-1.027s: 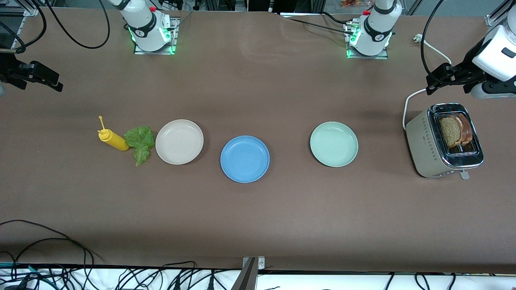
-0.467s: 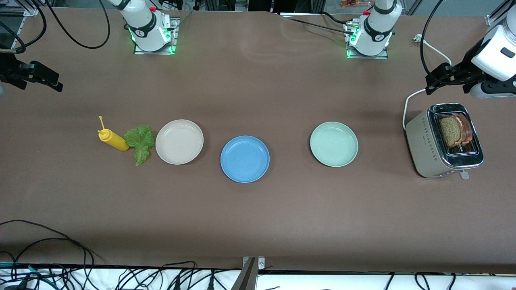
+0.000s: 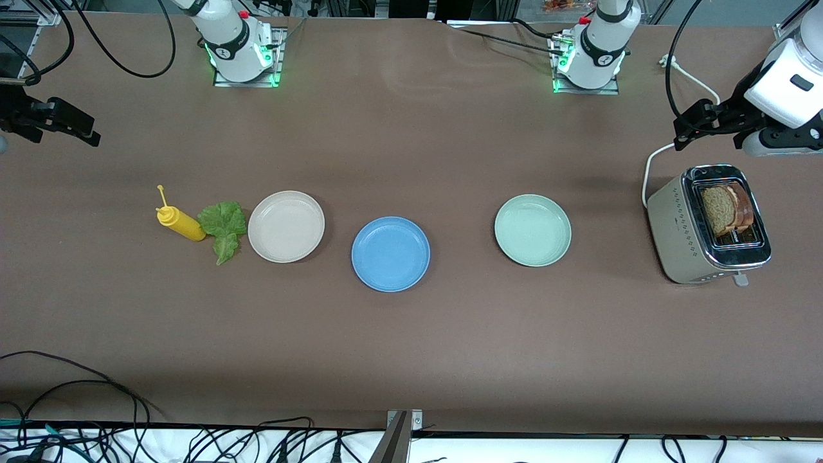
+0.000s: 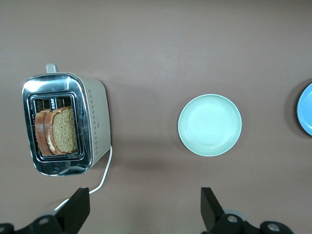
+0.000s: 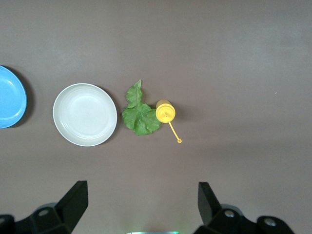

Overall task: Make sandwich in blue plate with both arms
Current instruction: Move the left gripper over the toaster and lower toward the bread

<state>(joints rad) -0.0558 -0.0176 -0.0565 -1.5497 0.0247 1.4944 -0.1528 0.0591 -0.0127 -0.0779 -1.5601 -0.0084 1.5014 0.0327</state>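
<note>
The blue plate (image 3: 390, 253) lies bare at the table's middle; its rim also shows in the left wrist view (image 4: 306, 109) and the right wrist view (image 5: 9, 104). Two speckled bread slices (image 3: 726, 208) (image 4: 57, 131) stand in the toaster (image 3: 701, 225) at the left arm's end. A green lettuce leaf (image 3: 223, 225) (image 5: 140, 114) lies flat toward the right arm's end. My left gripper (image 3: 687, 132) (image 4: 145, 207) hangs open over the table beside the toaster, holding nothing. My right gripper (image 3: 87, 132) (image 5: 143, 200) hovers open and unladen over the right arm's end of the table.
A beige plate (image 3: 286, 226) lies beside the lettuce, with a yellow squeeze bottle (image 3: 182, 223) on the leaf's outer side. A mint-green plate (image 3: 532, 229) sits between the blue plate and the toaster. The toaster's white cord (image 3: 648, 168) loops under the left gripper.
The left gripper has barely moved. The right gripper has barely shifted. Nothing on the table has moved.
</note>
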